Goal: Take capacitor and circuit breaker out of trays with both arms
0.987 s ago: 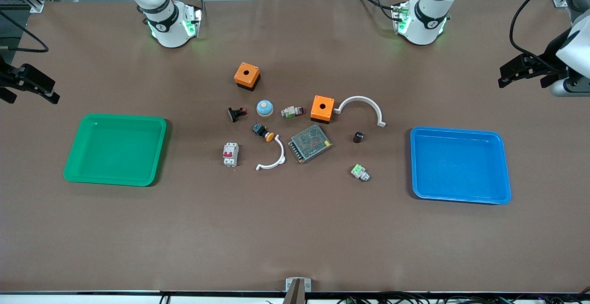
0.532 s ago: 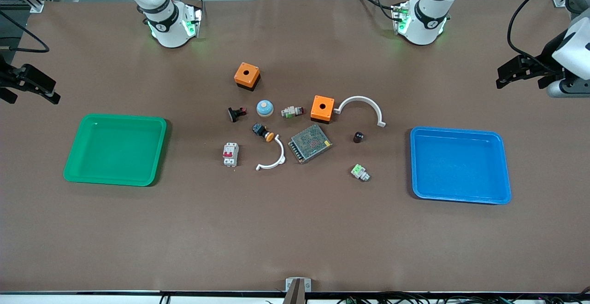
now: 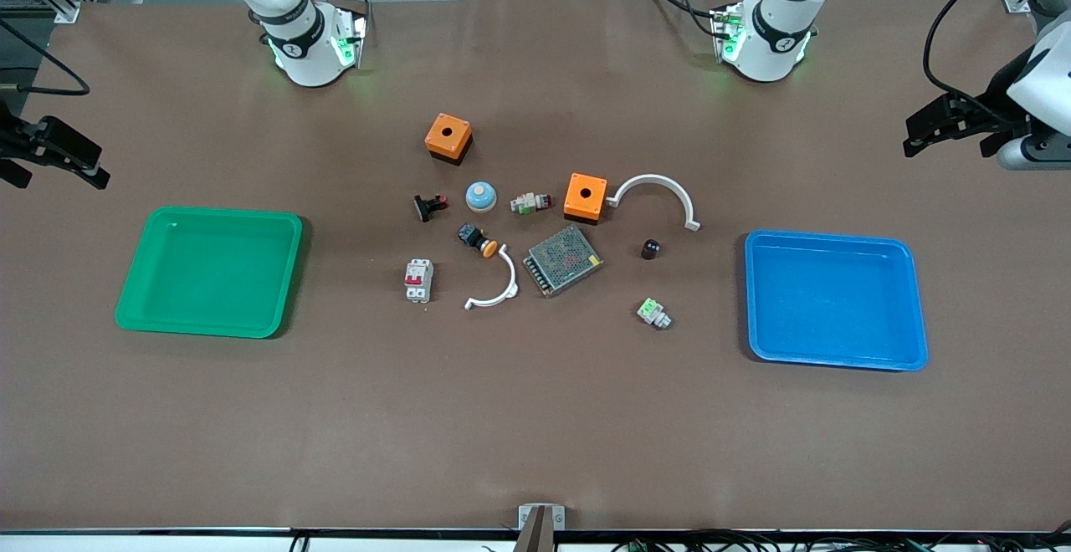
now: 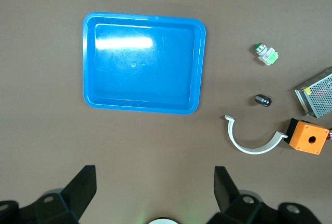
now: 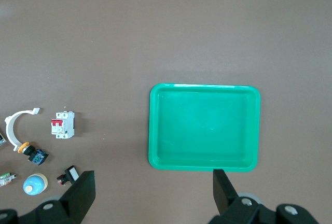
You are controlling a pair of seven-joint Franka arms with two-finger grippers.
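Black capacitor (image 3: 651,248) and grey breaker (image 3: 418,279) lie mid-table, well apart from the wide-open, empty left gripper (image 3: 924,127) and right gripper (image 3: 58,157).

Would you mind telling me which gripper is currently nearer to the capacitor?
The left gripper is nearer: it hangs open at the left arm's end of the table, past the blue tray from the capacitor. The right gripper, also open, is at the right arm's end.

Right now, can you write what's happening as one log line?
left gripper: open, high over table by blue tray | right gripper: open, by green tray | capacitor, breaker: untouched on table
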